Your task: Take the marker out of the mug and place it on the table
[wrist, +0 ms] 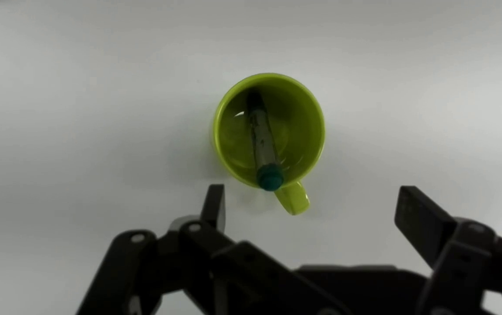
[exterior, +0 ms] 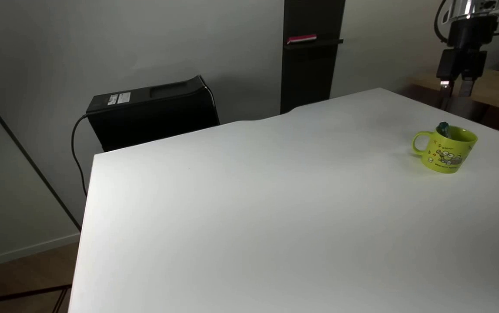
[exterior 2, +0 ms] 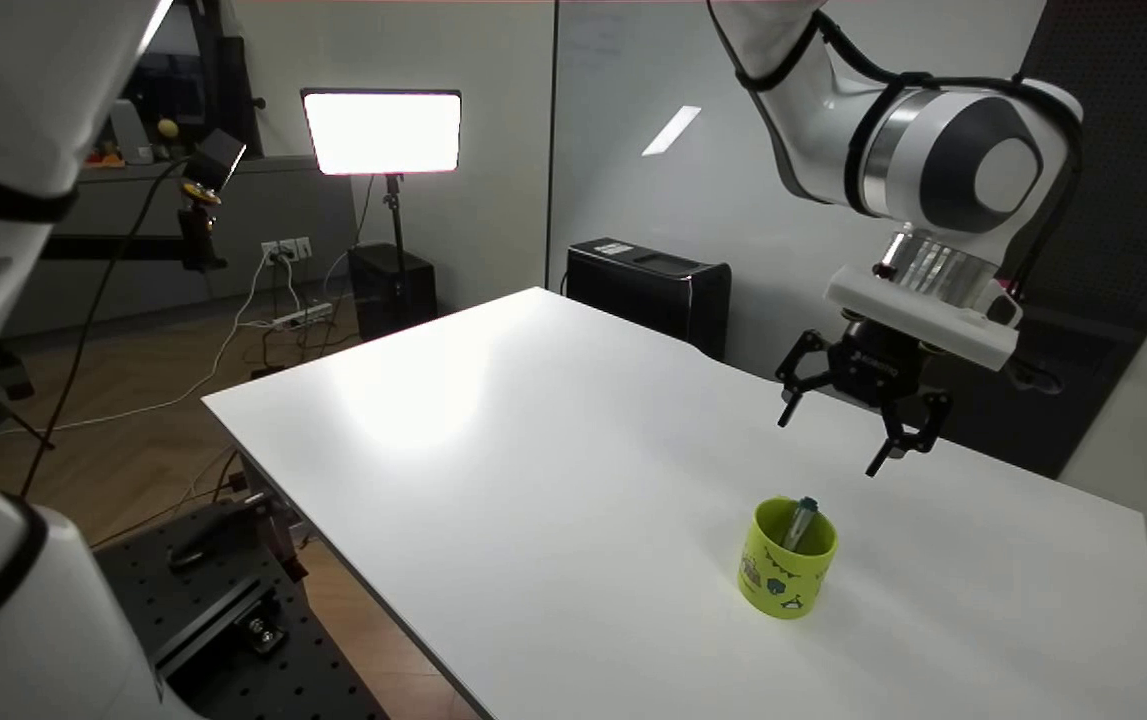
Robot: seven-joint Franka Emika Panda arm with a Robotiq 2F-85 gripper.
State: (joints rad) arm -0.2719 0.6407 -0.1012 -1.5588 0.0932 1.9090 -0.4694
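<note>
glossy lime-green mug (exterior 2: 778, 580) just chilling on a flat white bench (exterior 2: 573, 480), slim teal-topped marker (wrist: 264, 142) leaning inside, black two-fingered pincer (exterior 2: 827, 449) higher up, spread wide

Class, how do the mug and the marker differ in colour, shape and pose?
The mug is lime green; the marker is greyish with a teal end. The mug is wide and hollow; the marker is slim and long. The mug stands upright on the table; the marker leans inside it. Neither is held by the gripper.

The mug (wrist: 296, 127) looks glossy, the fingers (wrist: 423, 223) matt.
</note>
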